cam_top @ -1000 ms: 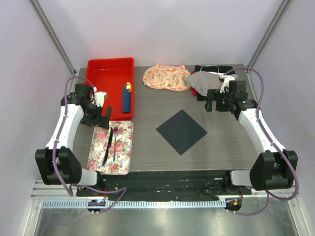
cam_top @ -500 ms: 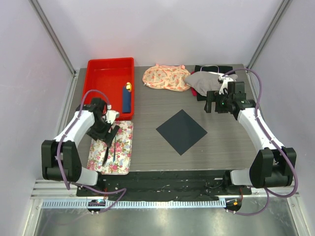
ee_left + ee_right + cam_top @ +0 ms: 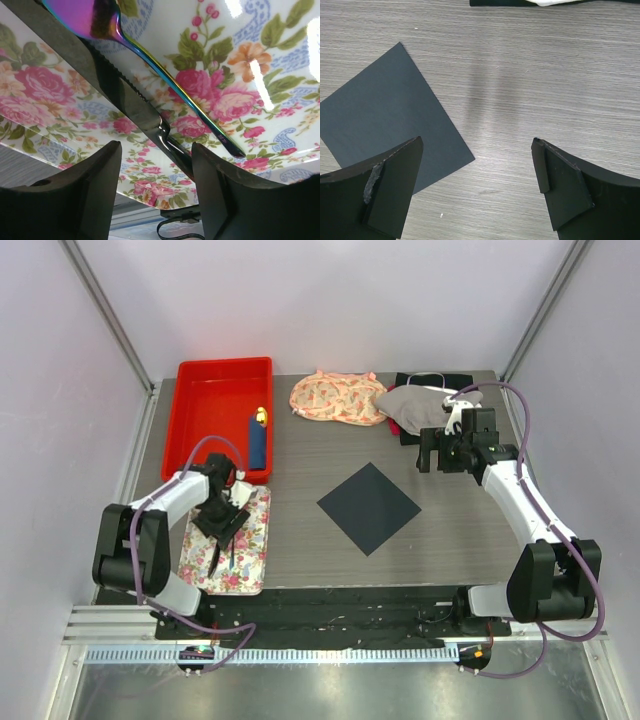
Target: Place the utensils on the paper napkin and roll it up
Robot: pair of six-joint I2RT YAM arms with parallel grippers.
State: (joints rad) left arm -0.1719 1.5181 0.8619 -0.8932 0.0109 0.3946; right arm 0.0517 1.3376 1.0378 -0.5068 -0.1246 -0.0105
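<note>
The knife [image 3: 135, 107], black with a serrated edge, and the fork [image 3: 175, 82], with an iridescent handle, lie side by side on the floral tray [image 3: 260, 55]. In the top view their lower ends [image 3: 214, 558] show below my left gripper [image 3: 222, 523] on the tray [image 3: 252, 558]. My left gripper [image 3: 156, 145] is open just above the tray, and the knife's handle end lies between the jaws, close to the right finger [image 3: 225, 195]. The dark napkin [image 3: 368, 507] lies flat at mid-table. My right gripper [image 3: 430, 452] is open and empty; in the right wrist view it [image 3: 476, 142] hovers over the table beside the napkin's [image 3: 385, 117] right corner.
A red bin [image 3: 215, 390] at the back left holds a blue yellow-tipped stick [image 3: 257, 440]. A floral cloth [image 3: 335, 398], a grey cloth [image 3: 420, 405] and a folded black cloth [image 3: 435, 379] lie along the back edge.
My left gripper has swung from the tray's far edge down over the tray, low above the utensils. The right arm has barely moved.
</note>
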